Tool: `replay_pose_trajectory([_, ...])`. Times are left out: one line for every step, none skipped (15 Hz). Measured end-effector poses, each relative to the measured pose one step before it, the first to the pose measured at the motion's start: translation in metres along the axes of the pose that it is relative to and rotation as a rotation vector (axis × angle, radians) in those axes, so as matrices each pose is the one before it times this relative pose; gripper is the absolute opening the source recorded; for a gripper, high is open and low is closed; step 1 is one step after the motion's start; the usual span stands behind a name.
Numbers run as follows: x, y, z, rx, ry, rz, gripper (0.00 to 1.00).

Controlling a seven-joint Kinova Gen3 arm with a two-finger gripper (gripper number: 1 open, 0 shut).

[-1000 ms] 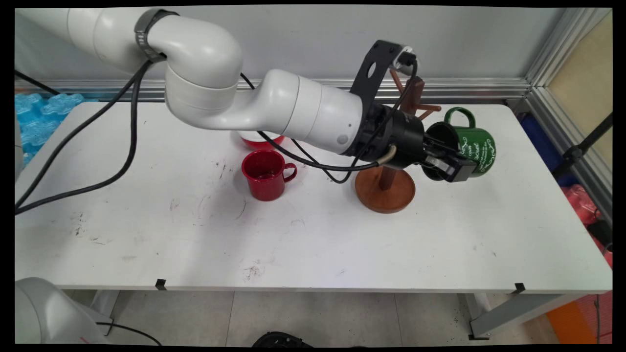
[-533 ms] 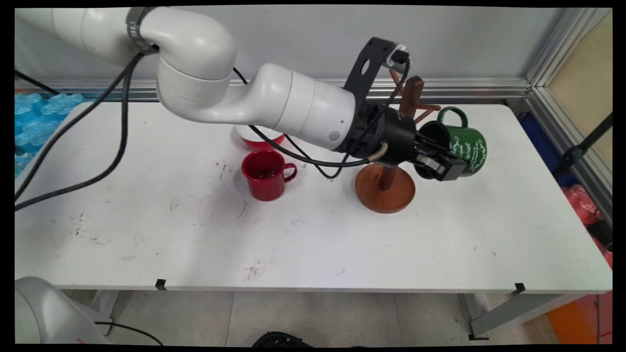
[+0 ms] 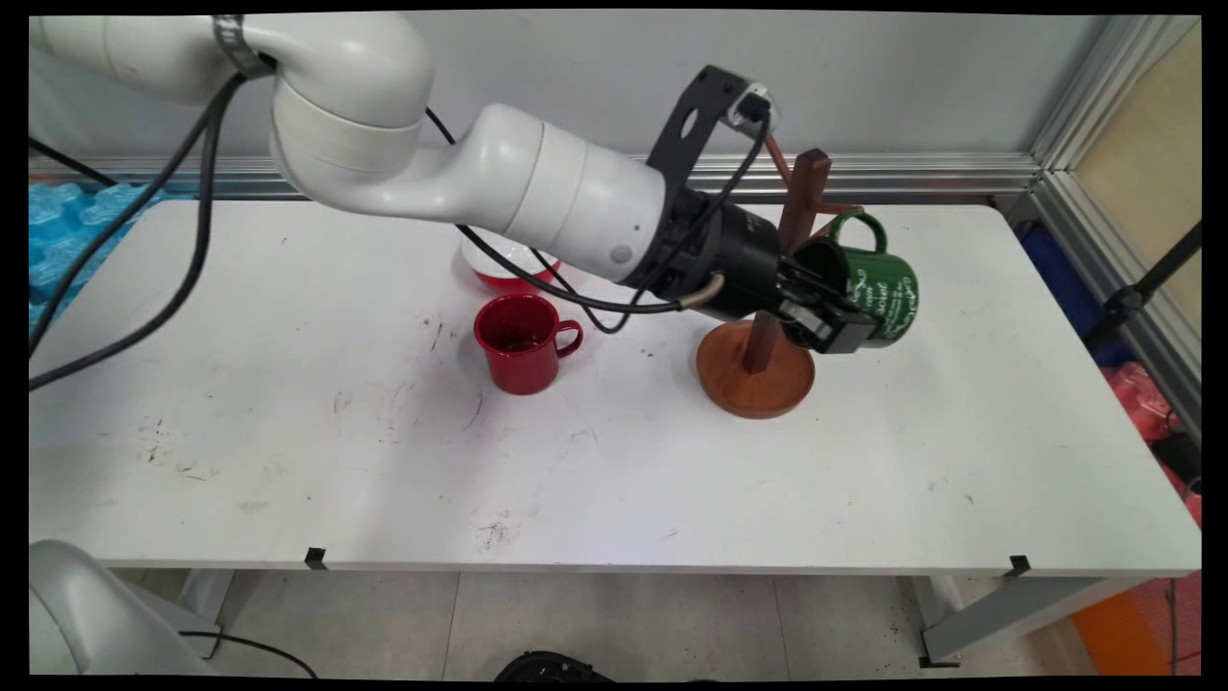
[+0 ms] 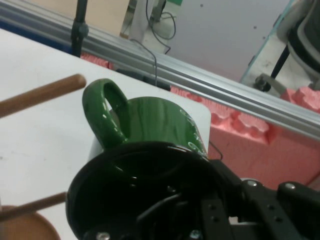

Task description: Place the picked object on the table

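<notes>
Green glazed mug with white lettering (image 3: 881, 293), jaws apparently clamped on its rim, handle just beside the brown wooden mug tree's (image 3: 760, 353) peg.

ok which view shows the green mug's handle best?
Hand view: the green mug handle loop shows close and whole, just below a wooden peg. Main view shows the handle small, at the mug tree.

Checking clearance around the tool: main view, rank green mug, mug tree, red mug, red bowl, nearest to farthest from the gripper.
1. green mug: held on the gripper, tipped sideways above the table.
2. mug tree: just left of the gripper, base below it.
3. red mug: well left, upright.
4. red bowl: left, toward the wall, partly hidden by the arm.
</notes>
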Motion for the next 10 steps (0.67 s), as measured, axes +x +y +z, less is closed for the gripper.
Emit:
replay_pose_trajectory([-0.00010,-0.00073,-0.00168,0.00057,-0.00510,0.00312,0.00])
replay_pose_trajectory([-0.00032,-0.00133,-0.00288,0.00067,-0.00936,0.00440,0.00])
replay_pose_trajectory([-0.00016,-0.00109,-0.00264,0.00102,-0.00761,0.00448,0.00])
replay_pose_trajectory([-0.00026,-0.00069,-0.00175,0.00008,-0.00587,0.00328,0.00])
replay_pose_trajectory([-0.00035,-0.00123,-0.00242,0.00042,-0.00897,0.00455,0.00])
replay_pose_trajectory([-0.00045,-0.00122,-0.00246,0.00068,-0.00961,0.00541,0.00])
replay_pose_trajectory([-0.00081,-0.00165,-0.00318,0.00034,-0.01334,0.00703,0.00])
replay_pose_trajectory([-0.00065,-0.00137,-0.00213,0.00022,-0.01011,0.00545,0.00])
replay_pose_trajectory([-0.00037,-0.00071,-0.00140,-0.00006,-0.00696,0.00435,0.00])
replay_pose_trajectory([-0.00074,-0.00133,-0.00203,0.00001,-0.01060,0.00630,0.00])
